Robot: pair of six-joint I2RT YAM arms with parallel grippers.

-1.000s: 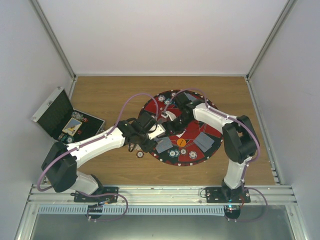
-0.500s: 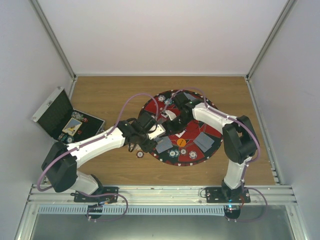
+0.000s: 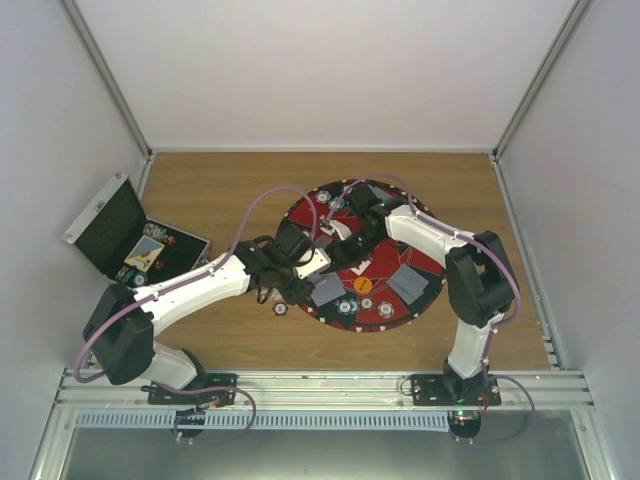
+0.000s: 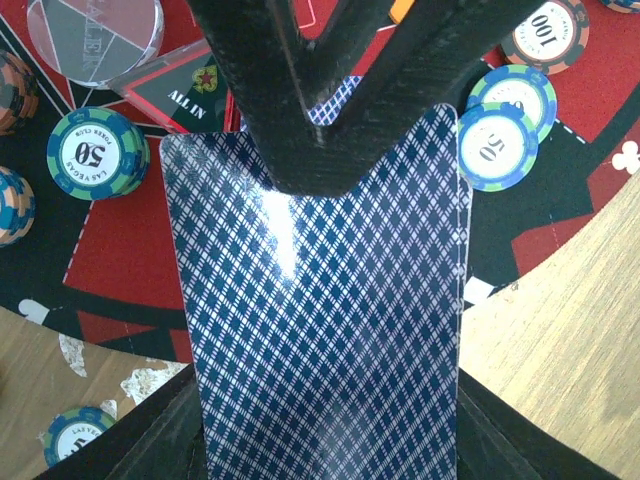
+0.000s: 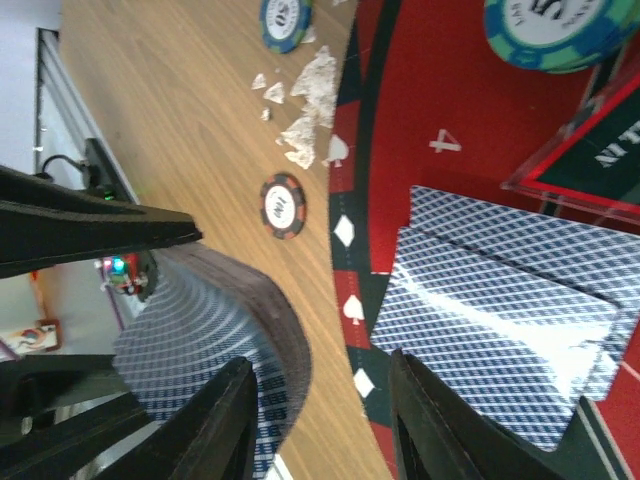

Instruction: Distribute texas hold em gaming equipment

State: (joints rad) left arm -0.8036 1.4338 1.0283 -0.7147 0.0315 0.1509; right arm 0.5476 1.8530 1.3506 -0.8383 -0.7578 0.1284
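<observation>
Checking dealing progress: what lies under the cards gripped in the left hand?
Around the cards, red-and-black mat and wooden table show, so they overhang the mat's edge; anything directly beneath is covered.

Clad in white shells (image 3: 190, 285) between bulky black joints (image 3: 125, 345), strung with looping purple cables (image 3: 268, 193) (one apiece), tipped with matte black fingers (image 5: 228, 425).

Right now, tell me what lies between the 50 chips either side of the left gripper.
Left wrist view: between the left chip and right chip lies the card, clamped in the left gripper, a black finger across its top.
</observation>
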